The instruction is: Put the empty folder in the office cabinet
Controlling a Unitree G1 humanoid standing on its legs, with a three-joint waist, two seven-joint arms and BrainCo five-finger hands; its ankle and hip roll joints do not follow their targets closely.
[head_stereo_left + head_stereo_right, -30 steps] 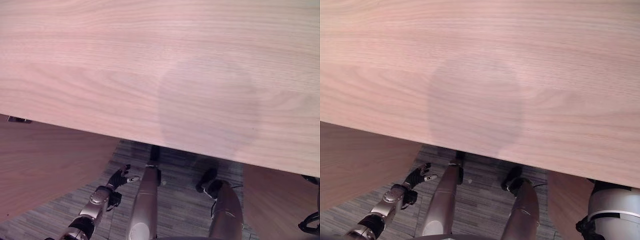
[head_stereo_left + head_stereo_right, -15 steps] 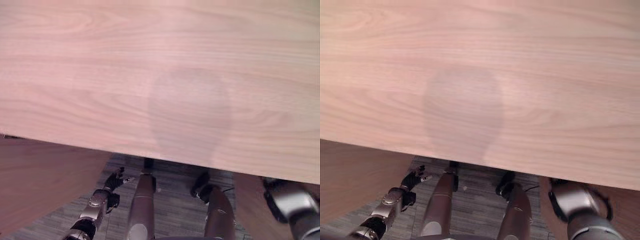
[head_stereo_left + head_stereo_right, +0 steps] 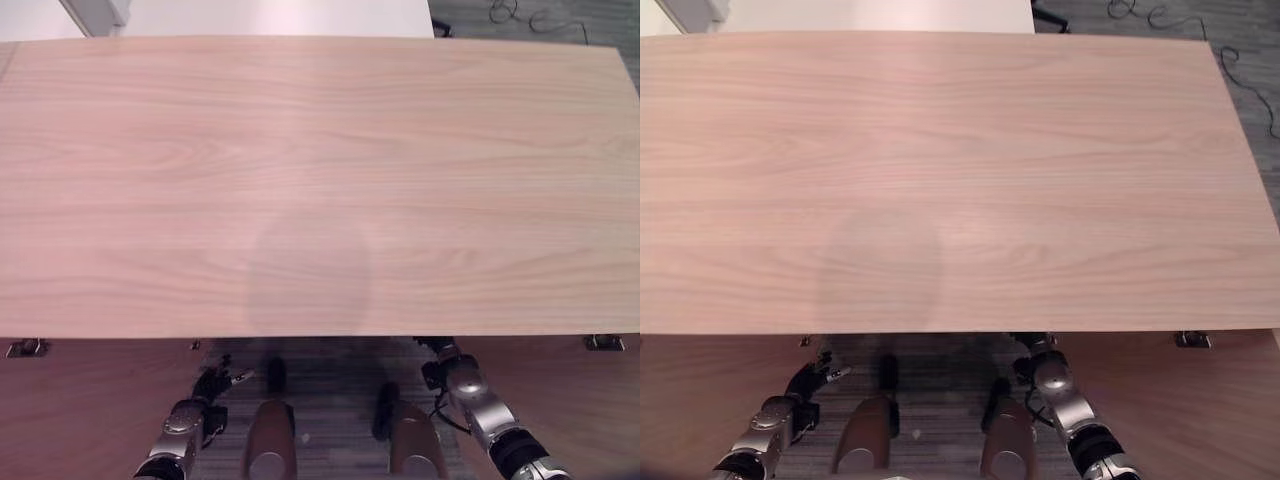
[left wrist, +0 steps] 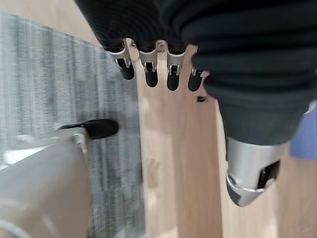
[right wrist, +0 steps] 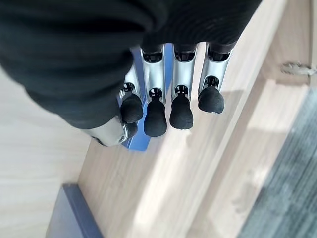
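Right now I am looking down on the wooden cabinet (image 3: 320,180), and both hands are hanging just below its front edge, above the grey carpet (image 3: 330,395). Under the cabinet's left part, the left hand (image 4: 247,74) is holding its fingers straight, thumb apart, empty. Under the right part, the blue folder (image 5: 134,143) is showing just behind the right hand (image 3: 445,362); I cannot tell whether it is gripping it.

No text, label or number can be read anywhere.
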